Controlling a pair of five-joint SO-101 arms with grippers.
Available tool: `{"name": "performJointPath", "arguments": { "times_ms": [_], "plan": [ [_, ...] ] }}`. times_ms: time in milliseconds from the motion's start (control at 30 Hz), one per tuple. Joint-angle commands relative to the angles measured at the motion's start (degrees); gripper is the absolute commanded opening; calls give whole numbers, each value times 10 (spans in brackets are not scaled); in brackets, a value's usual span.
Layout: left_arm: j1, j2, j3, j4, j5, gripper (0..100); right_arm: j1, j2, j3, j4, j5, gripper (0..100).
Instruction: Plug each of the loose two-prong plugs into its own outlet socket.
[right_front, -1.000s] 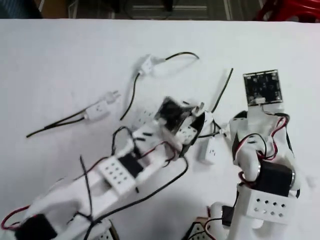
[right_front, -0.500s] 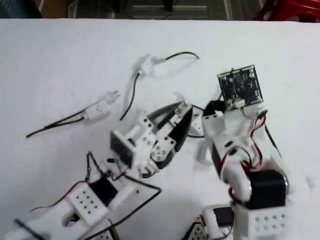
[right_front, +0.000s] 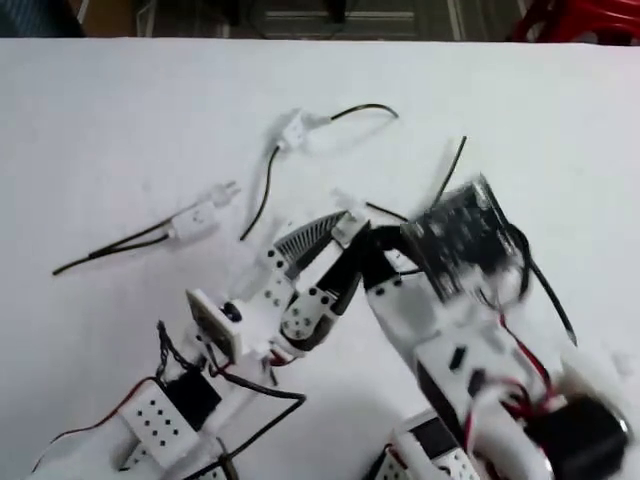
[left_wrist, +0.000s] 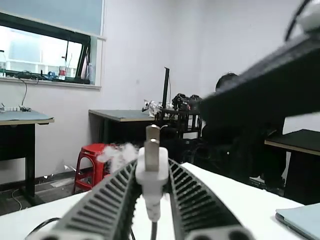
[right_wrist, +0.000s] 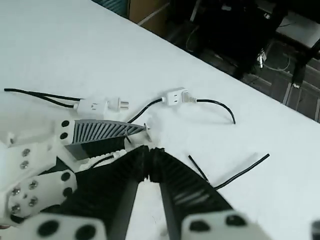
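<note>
My left gripper (left_wrist: 152, 172) is shut on a white two-prong plug (left_wrist: 151, 162), held off the table with its prongs pointing up and its cord hanging down between the ribbed fingers. From above, this left gripper (right_front: 340, 232) sits at mid-table. My right gripper (right_wrist: 150, 159) has its black fingers closed tip to tip, just beside the left gripper (right_wrist: 107, 134). In the high view the right gripper (right_front: 372, 243) is partly hidden under its camera board. A second white plug (right_front: 200, 215) lies at the left, and a white socket piece (right_front: 292, 128) lies farther back.
Black cords trail from the plug at the left (right_front: 105, 250) and from the far socket piece (right_front: 365, 108). A loose black cord (right_front: 450, 170) lies right of centre. The far half of the white table (right_front: 120, 90) is bare. Both arm bodies crowd the near edge.
The left arm pulled back toward the near left, gripper tilting up with the plug. The right arm swung left and leaned over, bringing its gripper next to the left one.
</note>
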Motion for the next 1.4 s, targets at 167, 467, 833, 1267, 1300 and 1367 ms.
{"name": "performJointPath", "arguments": {
  "times_ms": [167,467,833,1267,1300,1367],
  "plan": [
    [7,-14,-6,8,3,24,-74,135,-123,40,-25,20],
    [7,-15,-6,8,3,24,-31,138,-108,41,-24,20],
    [-29,-17,-6,5,4,24,125,137,46,-46,22,20],
    [-29,-17,-6,8,4,24,153,138,-9,-74,54,20],
    [-29,-17,-6,8,4,24,149,138,-38,-61,54,20],
    [-29,-17,-6,8,4,24,131,138,-99,-32,54,20]
  ]
}}
